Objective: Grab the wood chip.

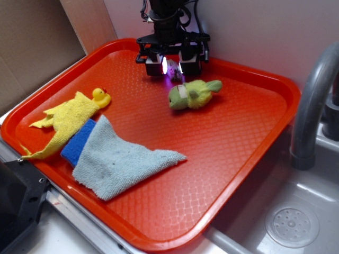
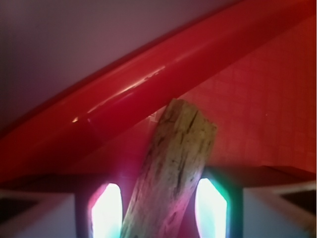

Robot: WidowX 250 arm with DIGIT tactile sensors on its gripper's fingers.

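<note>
Claw (image 1: 173, 65) astride wood chip (image 2: 171, 173), red tray (image 1: 238, 153)

A red tray (image 1: 254, 153) holds cloths (yellow (image 1: 66, 119), grey (image 1: 119, 161)) and a green plush toy (image 1: 192, 94).

A red textured tray (image 1: 238, 153) sits beside a sink, carrying a green plush toy (image 1: 193, 94) near its far edge. A yellow duck-headed cloth (image 1: 71, 119), a blue sponge (image 1: 76, 143) and a grey-blue towel (image 1: 119, 159) overlap at its left side.

Ext high front; wrist close-up, shared tray (image 1: 254, 174) rim.
</note>
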